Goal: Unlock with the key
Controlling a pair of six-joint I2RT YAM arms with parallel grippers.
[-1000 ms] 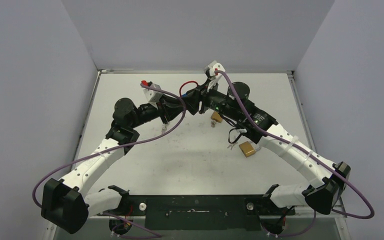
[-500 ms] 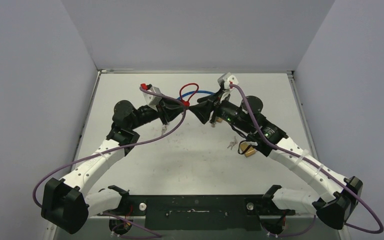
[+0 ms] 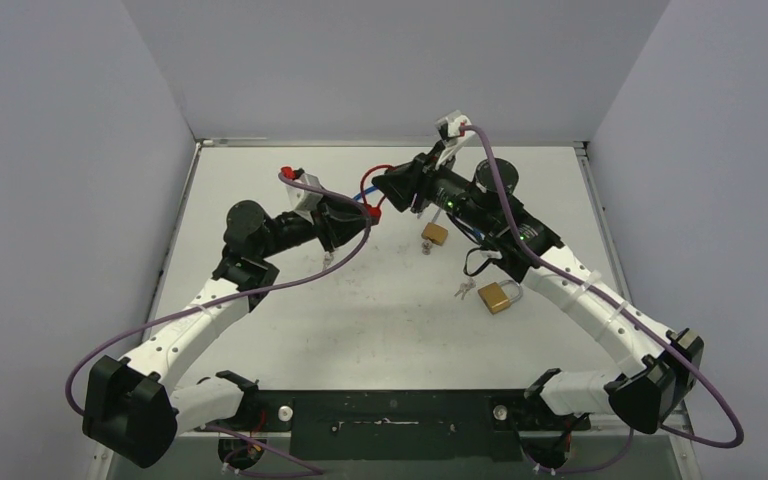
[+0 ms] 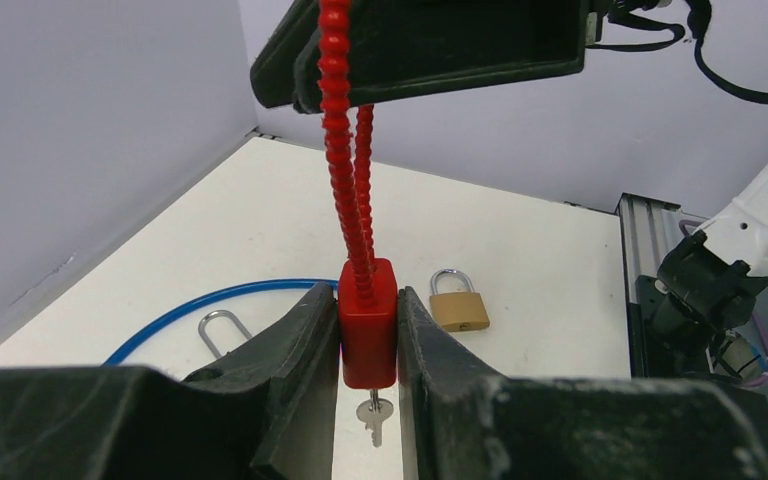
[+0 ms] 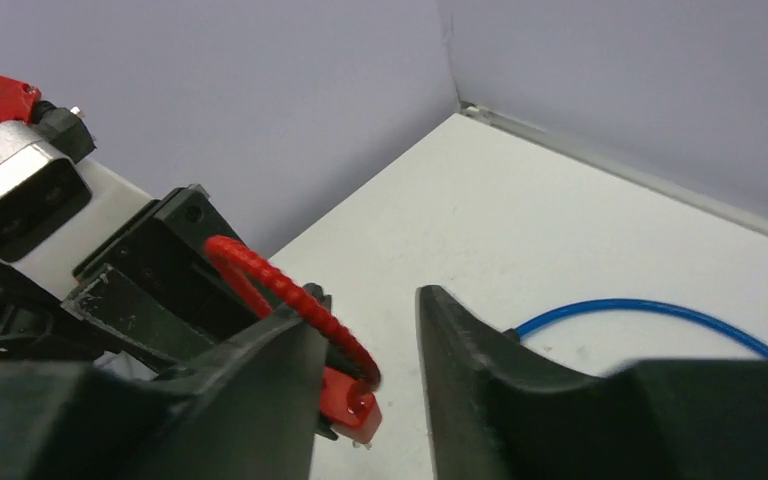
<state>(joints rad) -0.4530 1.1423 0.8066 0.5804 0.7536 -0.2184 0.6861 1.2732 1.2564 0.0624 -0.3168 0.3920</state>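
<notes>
A: Where is the lock?
B: The red lock (image 4: 368,340) is up off the table (image 3: 290,330), over its far middle, held upright in the left gripper (image 4: 364,300). The jaws are nearly closed, with one finger flat on each side of the body.
A: And the key?
B: No key is seen in the lock; the one showing below it lies on the table behind.
A: What about the right gripper?
B: The right gripper (image 5: 365,310) is close to the left one and faces it, jaws about half apart, clamped on nothing. The lock's red cable (image 5: 285,285) loops up to it and runs by the inner face of one finger. Whether they touch I cannot tell.
A: Anything else on the table?
B: A small brass lock (image 4: 457,305) lies beyond the red one and a blue cable (image 4: 210,298) curves near it. A bigger brass lock (image 3: 500,296) lies nearer the right arm, with keys (image 3: 463,290) just beside it
</notes>
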